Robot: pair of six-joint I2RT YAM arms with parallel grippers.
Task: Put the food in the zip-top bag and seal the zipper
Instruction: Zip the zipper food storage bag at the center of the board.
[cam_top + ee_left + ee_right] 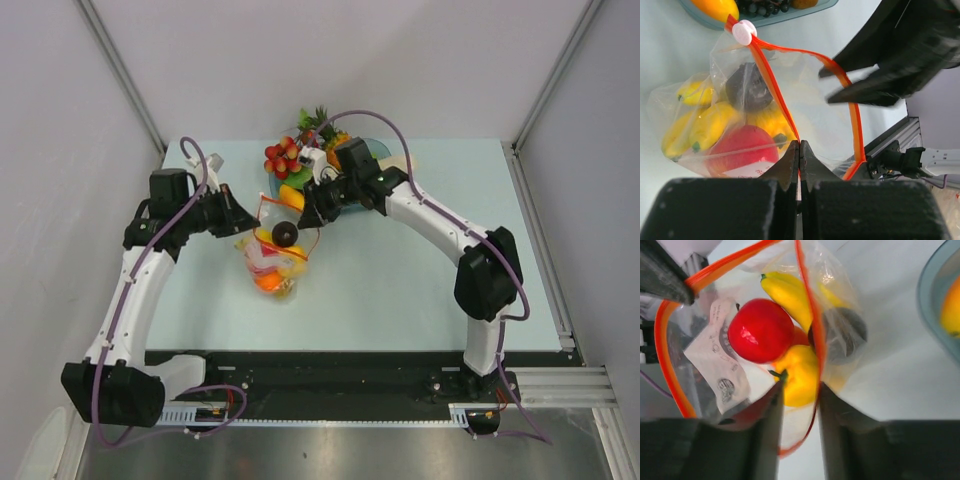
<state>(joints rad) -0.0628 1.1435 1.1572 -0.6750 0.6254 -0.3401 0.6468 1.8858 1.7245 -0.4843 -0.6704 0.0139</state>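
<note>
The clear zip-top bag [272, 262] lies mid-table with its mouth held open. Inside it are the yellow banana bunch [700, 127], the red apple [760, 330], a yellow-orange round fruit [800, 375] and a dark round object [747, 87]. My left gripper [800, 144] is shut on the red-orange zipper strip [777, 95] at the mouth's near side. My right gripper [801, 387] is open and straddles the opposite rim, with the strip [812, 325] running between its fingers. A white slider [744, 32] sits at the strip's far end.
The blue-tinted fruit tray [385, 150] stands just behind the bag and holds a pineapple [322, 125], a red berry cluster [282, 158] and other fruit. Both arms meet closely over the bag [280, 232]. Walls enclose the table on three sides.
</note>
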